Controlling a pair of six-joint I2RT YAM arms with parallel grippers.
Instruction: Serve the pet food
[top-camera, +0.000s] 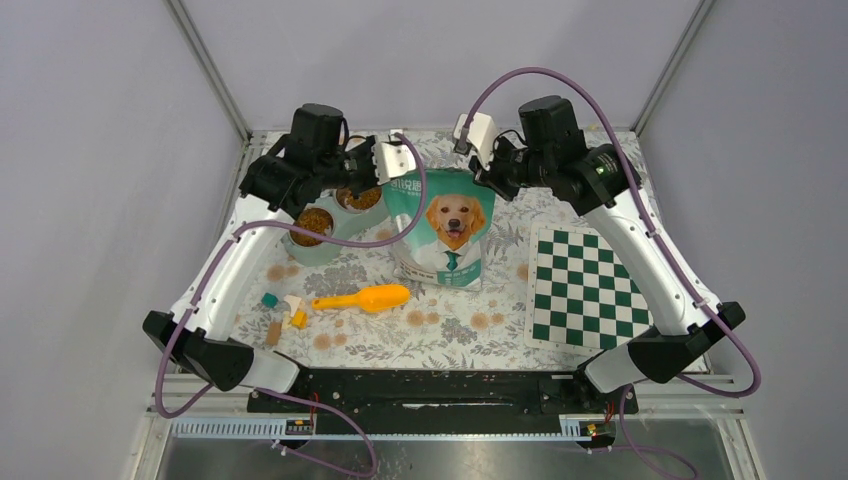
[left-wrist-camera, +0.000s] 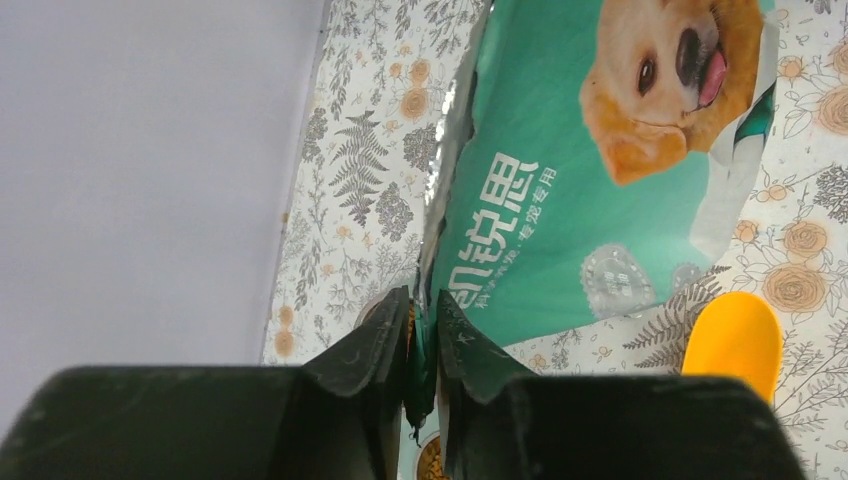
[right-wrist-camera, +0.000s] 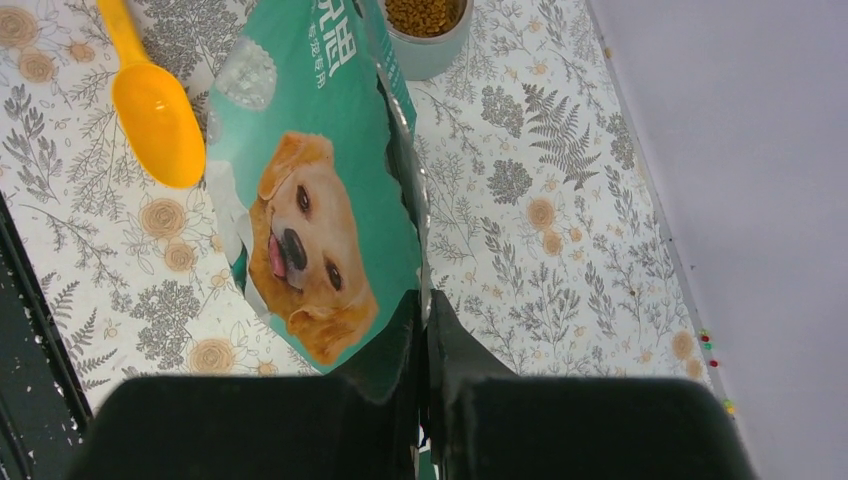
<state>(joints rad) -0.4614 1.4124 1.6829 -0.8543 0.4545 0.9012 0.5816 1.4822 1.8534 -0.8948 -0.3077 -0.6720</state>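
Left end effector (left-wrist-camera: 421, 345) and right end effector (right-wrist-camera: 421, 340) each pinched a top corner of the bag (top-camera: 446, 228), with kibble (top-camera: 311, 220) in the bowls (top-camera: 338, 234) just beside it, and I thought an uneven pull might tip it and spill.

**Your arms: white links, black joints**

Your left arm (top-camera: 222, 268) and right arm (top-camera: 648, 255) are built alike, with white tube links between black motor housings. A purple cable (top-camera: 540, 71) trails along each. Just behind the fingers sit white brackets (top-camera: 395, 158). On the left gripper (left-wrist-camera: 422, 350) and right gripper (right-wrist-camera: 422, 340) the fingers (left-wrist-camera: 365, 345) are matte black wedges, faintly scuffed.
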